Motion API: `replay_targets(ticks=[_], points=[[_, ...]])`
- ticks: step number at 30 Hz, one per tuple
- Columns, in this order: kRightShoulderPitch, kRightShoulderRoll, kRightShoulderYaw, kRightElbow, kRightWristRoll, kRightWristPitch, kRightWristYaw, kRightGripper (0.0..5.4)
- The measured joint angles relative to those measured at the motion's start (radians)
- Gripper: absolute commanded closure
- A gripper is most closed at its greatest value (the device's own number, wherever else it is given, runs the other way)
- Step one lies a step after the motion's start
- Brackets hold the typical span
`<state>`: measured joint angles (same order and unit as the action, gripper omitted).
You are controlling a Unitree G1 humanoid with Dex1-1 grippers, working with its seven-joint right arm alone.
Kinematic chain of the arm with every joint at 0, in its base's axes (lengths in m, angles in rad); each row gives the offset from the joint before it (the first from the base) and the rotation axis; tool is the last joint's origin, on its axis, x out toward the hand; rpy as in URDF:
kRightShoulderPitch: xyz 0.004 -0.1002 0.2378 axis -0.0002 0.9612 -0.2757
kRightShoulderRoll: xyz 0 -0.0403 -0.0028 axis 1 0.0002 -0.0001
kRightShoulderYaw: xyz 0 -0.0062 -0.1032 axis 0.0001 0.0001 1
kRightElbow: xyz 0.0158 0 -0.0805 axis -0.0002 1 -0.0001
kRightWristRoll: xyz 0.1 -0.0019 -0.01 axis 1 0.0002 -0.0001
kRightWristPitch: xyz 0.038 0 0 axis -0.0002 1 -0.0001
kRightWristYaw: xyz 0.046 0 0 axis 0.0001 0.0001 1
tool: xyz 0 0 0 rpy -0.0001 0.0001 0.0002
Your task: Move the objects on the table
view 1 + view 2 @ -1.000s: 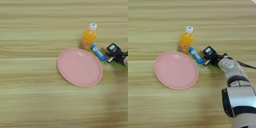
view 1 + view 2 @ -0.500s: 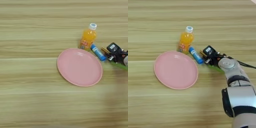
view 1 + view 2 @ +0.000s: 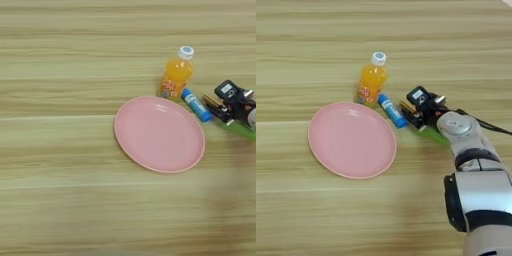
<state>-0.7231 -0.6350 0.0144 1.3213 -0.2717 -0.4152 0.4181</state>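
The pink plate lies flat in the middle of the wood-grain surface, with the orange-drink bottle standing upright just behind its far right rim. Just right of the bottle a blue tube lies slantwise — its upper end near the bottle's foot — and beyond it what looks like the amber handle of a separate tool lies at the right gripper, so I take it for the screwdriver. The gripper sits low at that handle end, with something green showing under the wrist, but whether the jaws are spread, pressed together or already pinching the handle I cannot tell from here. If the step in hand is taking up the screwdriver, the thing to mind is the bottle — it stands very close to the blue tube, and a careless drag leftward could well tip it. Better, I'd judge, to close squarely across the handle, lift straight up before travelling, and keep the tool level so the far tip clears both the bottle and the plate rim.
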Motion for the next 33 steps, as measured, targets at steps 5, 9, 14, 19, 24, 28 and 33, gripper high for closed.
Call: replay_targets(ticks=[5,9,14,19,24,28,33], points=[[-0.024,-0.013,-0.027,-0.025,0.021,-0.041,-0.019,1.08],[-0.035,-0.013,-0.071,-0.033,0.072,-0.072,-0.003,0.71],[-0.061,0.005,-0.151,-0.067,0.185,-0.095,0.057,0.25],[-0.064,0.024,-0.231,-0.102,0.304,-0.112,0.146,0.03],[-0.068,0.042,-0.277,-0.169,0.389,-0.156,0.224,0.03],[-0.068,0.064,-0.312,-0.228,0.469,-0.163,0.291,0.03],[-0.066,0.086,-0.350,-0.316,0.576,-0.144,0.383,0.03]])
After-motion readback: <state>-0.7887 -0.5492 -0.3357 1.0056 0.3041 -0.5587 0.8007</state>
